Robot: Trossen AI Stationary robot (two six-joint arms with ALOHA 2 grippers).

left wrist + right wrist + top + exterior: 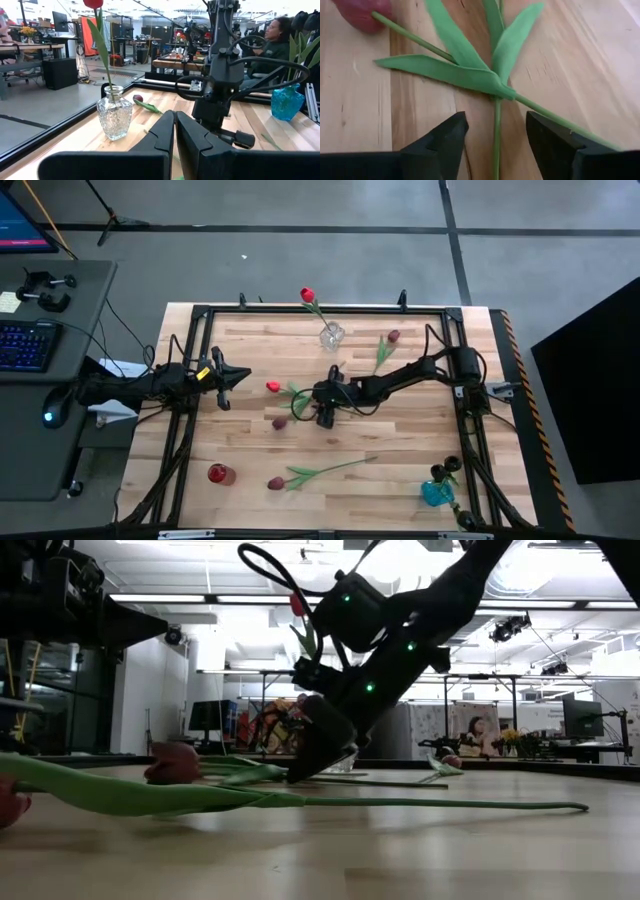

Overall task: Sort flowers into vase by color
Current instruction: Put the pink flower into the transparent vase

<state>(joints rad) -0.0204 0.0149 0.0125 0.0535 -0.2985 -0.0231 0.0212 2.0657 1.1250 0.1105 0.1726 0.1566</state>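
Note:
My right gripper (pixel 496 142) is open and points down at the table's middle (pixel 325 408). Its fingers stand on either side of a thin green stem (pixel 497 125) without touching it. That stem crosses a second stem at a cluster of leaves (pixel 470 75); a maroon tulip head (pixel 360 15) lies just beyond. A red tulip head (pixel 272 387) and a maroon one (pixel 279 423) lie left of this gripper. One red tulip (pixel 307 295) stands in the clear glass vase (pixel 331 336). My left gripper (pixel 225 380) is shut and waits at the table's left.
A maroon tulip (pixel 393 337) lies near the far edge and another (pixel 275 482) with a long stem near the front. A small red vase (pixel 218 474) stands front left, and a blue vase (pixel 437 492) with green stems front right. A person (pixel 275 37) sits beyond the table.

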